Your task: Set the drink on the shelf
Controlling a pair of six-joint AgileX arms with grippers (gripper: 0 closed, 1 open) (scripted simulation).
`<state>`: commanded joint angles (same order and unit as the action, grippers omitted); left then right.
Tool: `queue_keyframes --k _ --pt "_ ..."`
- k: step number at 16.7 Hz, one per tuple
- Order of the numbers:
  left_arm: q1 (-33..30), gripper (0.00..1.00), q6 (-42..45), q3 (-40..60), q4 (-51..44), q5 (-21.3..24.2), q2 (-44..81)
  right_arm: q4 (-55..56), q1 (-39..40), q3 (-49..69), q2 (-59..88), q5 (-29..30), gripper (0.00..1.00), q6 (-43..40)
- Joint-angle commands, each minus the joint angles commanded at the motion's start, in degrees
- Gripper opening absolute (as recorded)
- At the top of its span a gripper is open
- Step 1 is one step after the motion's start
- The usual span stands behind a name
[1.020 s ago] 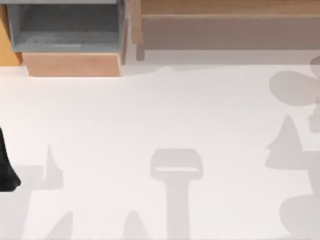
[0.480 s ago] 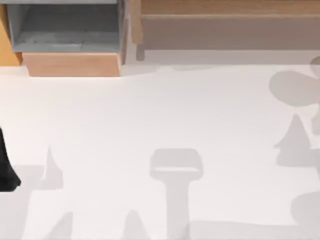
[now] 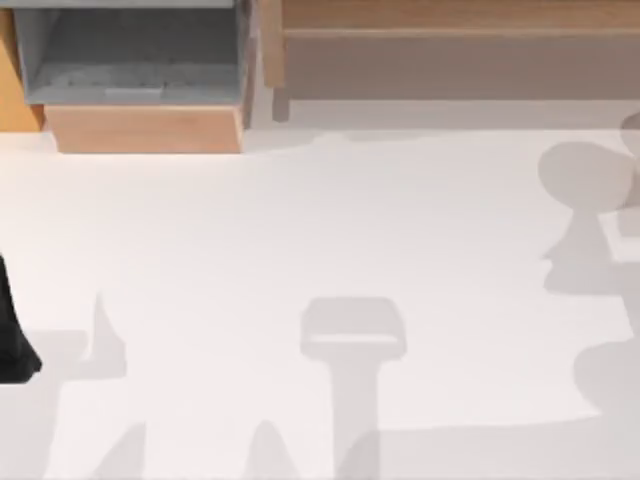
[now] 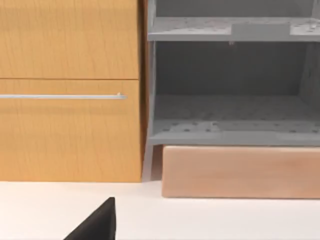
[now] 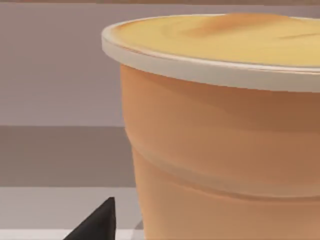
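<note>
One dark tip of the right fingers (image 5: 99, 224) sits just beside the drink (image 5: 225, 150); whether they clasp it I cannot tell. A loose or low hold could tip the cup, or its rim could clip the shelf (image 3: 450, 15) at the worktop's (image 3: 320, 230) far edge. The left arm (image 3: 12, 335) is parked at the left.

A rendered home-like kitchen corner: a white table (image 3: 320, 250) carries a wooden shelf (image 3: 450, 20), and left of the shelf stand a grey-lined box (image 3: 135, 60) and an orange cabinet (image 4: 70, 90) with a handle.

Matt wood shelf (image 3: 450, 15), smooth drink (image 5: 225, 135) w/ pale rim
</note>
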<state>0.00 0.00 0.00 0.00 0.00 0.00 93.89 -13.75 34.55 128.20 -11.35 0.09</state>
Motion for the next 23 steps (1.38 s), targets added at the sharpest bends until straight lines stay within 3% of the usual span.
queue_keyframes --k 11,23 --pt "0.0 1.0 0.0 0.0 0.0 0.0 0.0 -7.6 1.6 9.4 1.9 1.6 1.0 0.0" --pt "0.0 1.0 0.0 0.0 0.0 0.0 0.0 -7.6 1.6 9.4 1.9 1.6 0.1 0.0"
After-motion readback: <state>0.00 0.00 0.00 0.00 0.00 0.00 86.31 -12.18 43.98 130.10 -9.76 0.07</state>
